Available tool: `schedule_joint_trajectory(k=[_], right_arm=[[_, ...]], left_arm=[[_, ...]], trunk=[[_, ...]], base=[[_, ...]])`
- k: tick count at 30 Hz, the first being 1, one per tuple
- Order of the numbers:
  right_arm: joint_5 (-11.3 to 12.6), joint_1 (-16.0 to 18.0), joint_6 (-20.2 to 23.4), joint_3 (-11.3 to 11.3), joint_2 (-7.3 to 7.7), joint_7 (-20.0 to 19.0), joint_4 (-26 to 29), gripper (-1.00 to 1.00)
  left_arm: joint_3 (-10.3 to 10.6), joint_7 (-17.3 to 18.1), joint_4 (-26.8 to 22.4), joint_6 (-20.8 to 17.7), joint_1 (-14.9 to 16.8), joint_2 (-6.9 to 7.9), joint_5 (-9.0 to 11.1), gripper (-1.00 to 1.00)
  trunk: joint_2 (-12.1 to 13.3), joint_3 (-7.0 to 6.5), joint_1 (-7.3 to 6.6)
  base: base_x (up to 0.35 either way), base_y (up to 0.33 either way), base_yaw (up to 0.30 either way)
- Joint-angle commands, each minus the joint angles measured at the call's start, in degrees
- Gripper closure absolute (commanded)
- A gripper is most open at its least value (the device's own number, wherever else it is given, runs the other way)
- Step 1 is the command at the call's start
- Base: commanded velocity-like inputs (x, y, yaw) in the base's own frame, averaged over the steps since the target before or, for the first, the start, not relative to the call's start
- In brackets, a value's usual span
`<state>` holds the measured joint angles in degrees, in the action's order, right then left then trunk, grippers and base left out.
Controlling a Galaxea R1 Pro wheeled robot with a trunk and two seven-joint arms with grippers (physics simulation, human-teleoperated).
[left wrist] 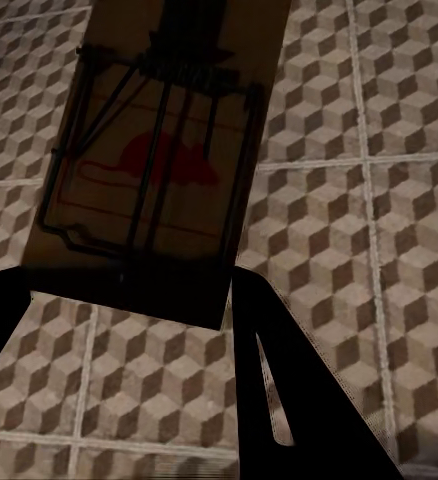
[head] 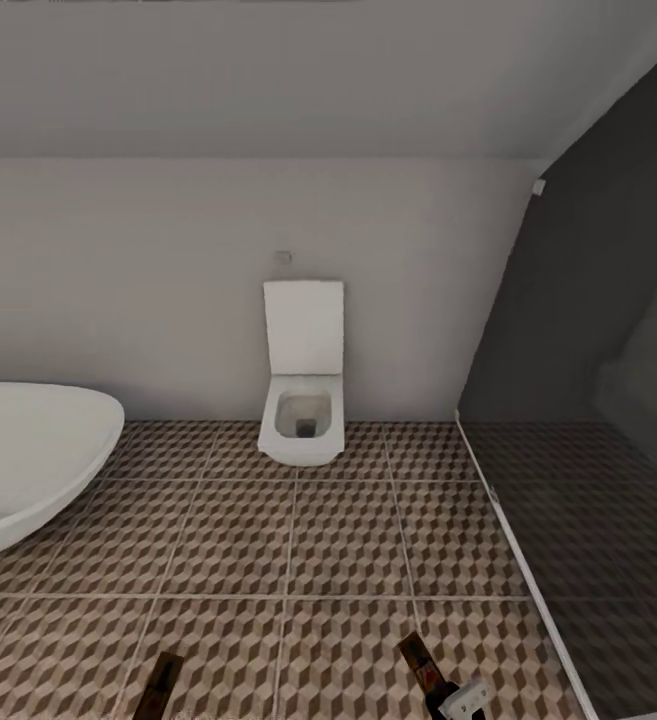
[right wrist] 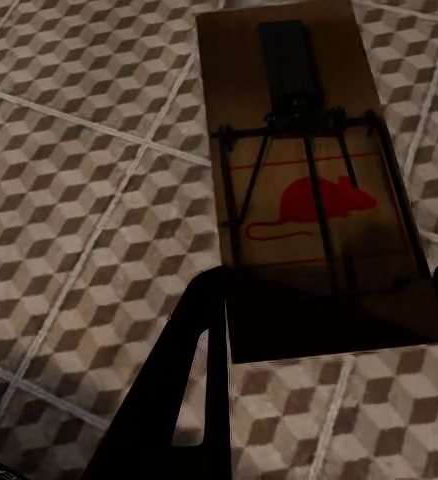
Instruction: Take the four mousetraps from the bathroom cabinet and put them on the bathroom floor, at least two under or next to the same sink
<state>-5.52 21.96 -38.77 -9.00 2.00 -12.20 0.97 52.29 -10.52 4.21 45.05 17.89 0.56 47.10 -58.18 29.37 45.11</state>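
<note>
Gripping one mousetrap (left wrist: 149, 170) endwise, the left gripper (left wrist: 129, 300) is clamped; the right gripper (right wrist: 329, 310) clamps another mousetrap (right wrist: 304, 190). Both boards extend lengthwise forward above the bathroom floor (head: 298, 540), which lies open up to the toilet (head: 303, 410).

Mousetraps: two are showing, one (left wrist: 154, 160) in the left wrist view and one (right wrist: 314, 195) in the right wrist view
Toilets: one (head: 303, 385) is standing at the wall
Bathtubs: one (head: 28, 450) is showing
Red mouse marks: two, one on each trap
</note>
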Motion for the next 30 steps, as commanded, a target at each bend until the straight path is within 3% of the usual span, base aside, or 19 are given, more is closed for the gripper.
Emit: schedule_joint_trajectory(k=[1,8,25,27,30], right_arm=[[-0.4,0.0,-0.2,0.0,0.02,0.1,0.0,1.0],[-0.4,0.0,-0.2,0.0,0.1,0.1,0.0,1.0],[-0.4,0.0,-0.3,0.3,0.71,0.2,0.0,1.0],[0.0,0.0,-0.3,0.3,0.95,0.4,0.1,1.0],[2.5,0.0,-0.4,0.3,1.75,1.6,0.1,1.0]], left_arm=[[0.4,-0.8,0.1,0.0,0.0,-0.04,-0.5,1.0],[0.4,-0.8,0.1,0.0,0.0,-0.04,-0.5,1.0],[0.4,-0.8,0.1,0.0,0.0,-0.04,-0.5,1.0],[0.4,-0.8,0.1,0.0,0.0,-0.04,-0.5,1.0],[0.4,-0.8,0.1,0.0,0.0,-0.04,-0.5,1.0]], trunk=[[0.0,0.05,0.0],[0.0,0.05,0.0],[0.0,0.05,0.0],[0.0,0.05,0.0],[0.0,0.05,0.0]], base=[[0.0,0.0,0.283],[0.0,0.0,0.177],[0.0,0.0,0.008],[0.0,0.0,0.0],[0.0,0.0,0.0]])
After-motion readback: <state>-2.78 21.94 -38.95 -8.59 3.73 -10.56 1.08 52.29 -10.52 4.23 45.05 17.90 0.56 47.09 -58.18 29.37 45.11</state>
